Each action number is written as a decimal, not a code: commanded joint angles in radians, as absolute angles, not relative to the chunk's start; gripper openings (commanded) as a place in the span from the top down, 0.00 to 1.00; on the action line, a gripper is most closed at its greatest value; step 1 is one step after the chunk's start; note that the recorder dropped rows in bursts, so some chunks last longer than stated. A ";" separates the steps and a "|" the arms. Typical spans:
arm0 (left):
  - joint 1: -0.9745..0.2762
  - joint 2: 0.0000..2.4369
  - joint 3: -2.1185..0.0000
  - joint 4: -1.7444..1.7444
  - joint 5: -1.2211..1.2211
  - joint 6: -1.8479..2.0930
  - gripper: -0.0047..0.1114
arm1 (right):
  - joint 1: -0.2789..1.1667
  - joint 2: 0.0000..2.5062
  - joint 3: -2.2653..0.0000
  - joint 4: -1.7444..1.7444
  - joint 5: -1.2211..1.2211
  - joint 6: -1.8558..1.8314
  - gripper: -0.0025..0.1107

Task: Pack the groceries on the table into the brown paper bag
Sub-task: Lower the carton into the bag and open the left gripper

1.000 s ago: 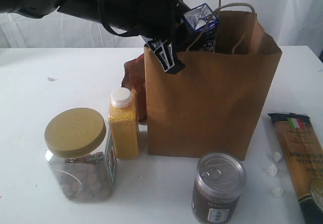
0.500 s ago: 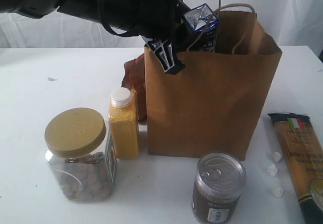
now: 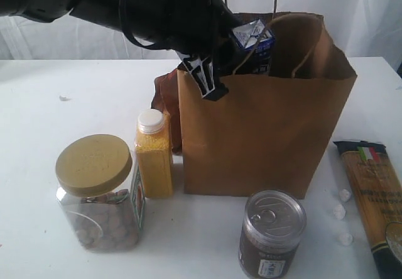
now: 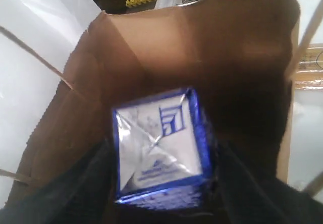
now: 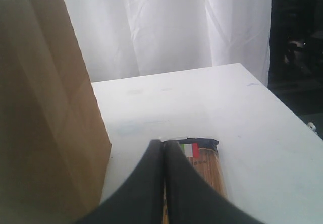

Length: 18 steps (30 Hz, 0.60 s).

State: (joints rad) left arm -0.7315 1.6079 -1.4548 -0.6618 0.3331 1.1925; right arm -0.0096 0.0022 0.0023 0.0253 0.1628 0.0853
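Observation:
My left gripper hangs at the mouth of the brown paper bag, opening around the small blue-white carton. In the left wrist view the carton sits between my dark fingers, above the bag's dark inside. On the table stand the yellow-lidded jar, the yellow-grain bottle and the pull-tab can. The brown pouch peeks out behind the bag. The spaghetti packet lies at the right. My right gripper is shut and empty over the packet.
Three small white bits lie between the bag and the spaghetti packet. A white curtain hangs behind the table. The table's far right edge drops off into a dark area.
The left gripper and carton have sunk slightly into the bag's mouth and the carton has tilted. The bag's top has spread a little wider. The right gripper is unchanged.

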 commanded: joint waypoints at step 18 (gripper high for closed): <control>-0.730 1.595 -1.465 -0.685 0.396 1.173 0.20 | -0.012 0.000 0.000 0.025 0.162 0.086 0.98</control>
